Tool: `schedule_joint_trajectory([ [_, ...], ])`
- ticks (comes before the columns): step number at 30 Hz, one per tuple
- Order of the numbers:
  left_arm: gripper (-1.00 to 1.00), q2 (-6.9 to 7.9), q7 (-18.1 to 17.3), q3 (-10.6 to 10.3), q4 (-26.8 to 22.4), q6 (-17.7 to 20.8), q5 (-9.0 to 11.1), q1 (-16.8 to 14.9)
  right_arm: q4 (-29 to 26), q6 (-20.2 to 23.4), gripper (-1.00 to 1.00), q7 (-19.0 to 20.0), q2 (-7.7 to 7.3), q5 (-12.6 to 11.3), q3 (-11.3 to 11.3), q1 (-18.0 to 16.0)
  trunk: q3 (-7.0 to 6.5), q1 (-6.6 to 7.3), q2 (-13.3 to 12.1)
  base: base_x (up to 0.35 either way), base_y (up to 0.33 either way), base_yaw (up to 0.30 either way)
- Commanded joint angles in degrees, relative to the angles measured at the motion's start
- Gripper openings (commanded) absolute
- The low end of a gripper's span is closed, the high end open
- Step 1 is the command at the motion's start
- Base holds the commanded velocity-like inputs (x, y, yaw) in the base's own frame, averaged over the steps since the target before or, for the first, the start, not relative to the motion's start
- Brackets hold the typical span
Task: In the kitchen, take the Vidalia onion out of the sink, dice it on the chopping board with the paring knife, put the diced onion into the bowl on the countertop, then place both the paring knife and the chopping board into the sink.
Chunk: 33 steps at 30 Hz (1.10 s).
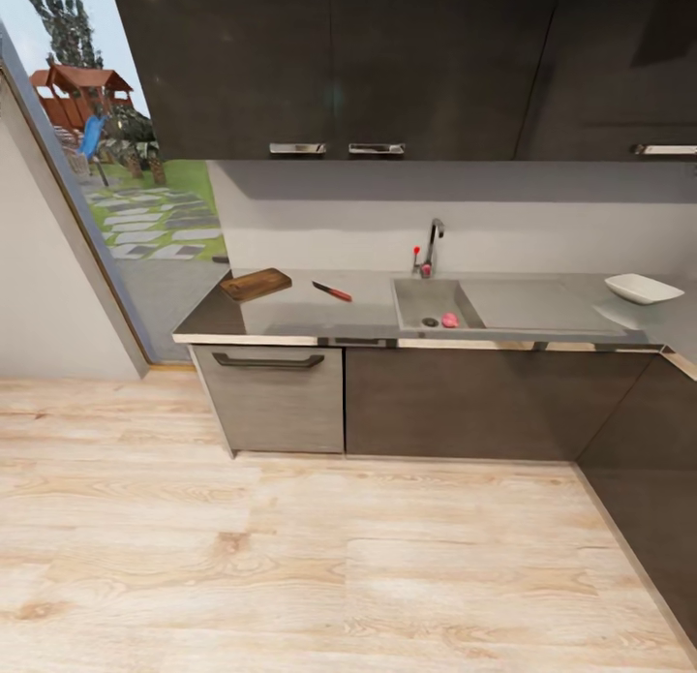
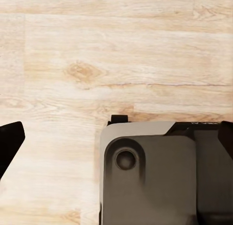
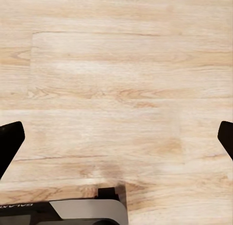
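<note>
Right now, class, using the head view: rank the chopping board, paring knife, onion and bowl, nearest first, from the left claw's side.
Ranked by side only:
1. chopping board, left end of the countertop
2. paring knife, just right of the board
3. Vidalia onion, inside the sink
4. bowl, far right

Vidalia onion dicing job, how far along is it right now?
Nothing looks done yet. The Vidalia onion sits in the sink, the paring knife lies beside the chopping board, and the bowl looks empty. Both wrist views face the wood floor. Every step remains.
</note>
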<state>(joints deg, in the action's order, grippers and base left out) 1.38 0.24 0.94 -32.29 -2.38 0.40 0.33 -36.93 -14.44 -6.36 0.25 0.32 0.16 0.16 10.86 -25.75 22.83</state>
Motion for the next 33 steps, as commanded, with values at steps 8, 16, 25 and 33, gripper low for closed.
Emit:
schedule_joint_trajectory([
  [8,1.0,0.02,0.0,0.0,-0.1,0.0,0.0,0.0,-0.1,-0.1,1.0,-0.2,0.01,0.0,0.0,0.0,-0.64,-0.04,0.1,0.0,0.0,0.0],
  [16,1.0,0.07,0.0,0.1,-0.1,0.0,0.0,0.0,-0.1,-0.1,1.0,-0.2,0.01,0.0,0.0,0.0,-1.36,-0.04,0.1,0.0,0.0,0.0],
  [25,1.0,0.11,0.0,0.1,-0.1,0.0,0.0,0.0,-0.1,-0.1,1.0,-0.2,0.01,0.0,0.0,0.0,-2.17,-0.04,0.1,0.0,0.0,0.0],
  [33,1.0,0.35,0.0,0.1,-0.1,0.0,0.0,0.0,-0.1,-0.1,1.0,-0.2,0.01,0.0,-0.1,0.0,-2.89,-0.04,0.1,0.0,0.0,0.0],
])
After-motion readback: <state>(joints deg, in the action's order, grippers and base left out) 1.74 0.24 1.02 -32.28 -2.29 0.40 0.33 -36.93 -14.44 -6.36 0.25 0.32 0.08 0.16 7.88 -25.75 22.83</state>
